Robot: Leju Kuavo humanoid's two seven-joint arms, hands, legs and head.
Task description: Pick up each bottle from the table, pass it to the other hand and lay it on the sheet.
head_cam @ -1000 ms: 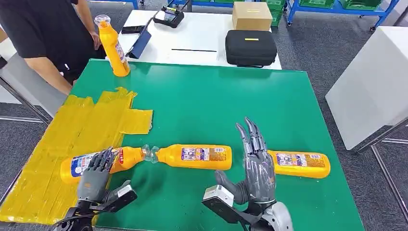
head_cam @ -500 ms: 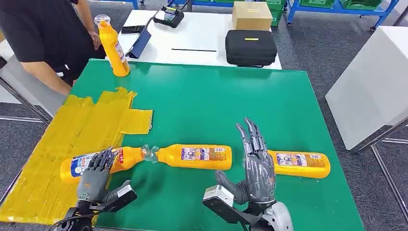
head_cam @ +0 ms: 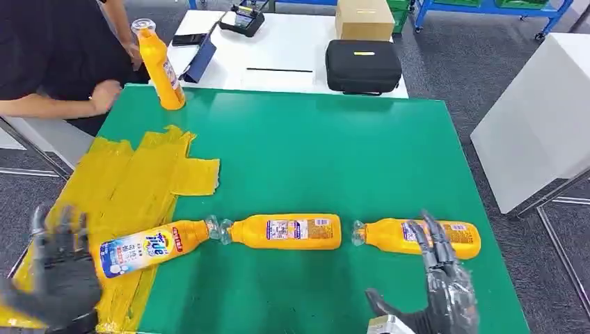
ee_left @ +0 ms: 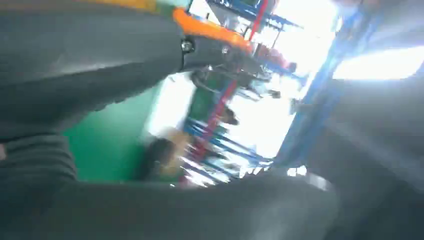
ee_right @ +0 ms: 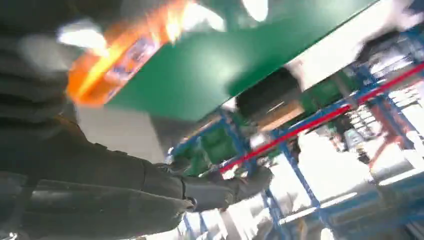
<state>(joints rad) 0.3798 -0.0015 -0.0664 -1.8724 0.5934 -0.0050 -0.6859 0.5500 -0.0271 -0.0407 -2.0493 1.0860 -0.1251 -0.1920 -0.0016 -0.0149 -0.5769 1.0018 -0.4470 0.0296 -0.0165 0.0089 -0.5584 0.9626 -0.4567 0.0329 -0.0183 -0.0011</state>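
Three orange bottles lie in a row near the front of the green table (head_cam: 313,153). The left bottle (head_cam: 146,247) rests partly on the yellow sheet (head_cam: 132,181), the middle bottle (head_cam: 285,231) and the right bottle (head_cam: 389,234) on bare green. A fourth bottle (head_cam: 158,66) stands upright at the far left corner. My left hand (head_cam: 59,271), blurred, hovers over the sheet's near left corner with fingers spread, holding nothing. My right hand (head_cam: 445,292) is open at the front right, its fingertips over the right bottle's body. The right wrist view shows a blurred orange bottle (ee_right: 115,60).
A person in black stands at the table's far left, with a hand (head_cam: 104,94) at the table edge near the upright bottle. Behind the green table is a white table with a black case (head_cam: 363,66) and a cardboard box (head_cam: 363,17). A white table (head_cam: 536,118) stands to the right.
My left hand has come off the left bottle and swung out to the left. My right hand has dropped back and to the right. The person's hand has moved toward the table edge.
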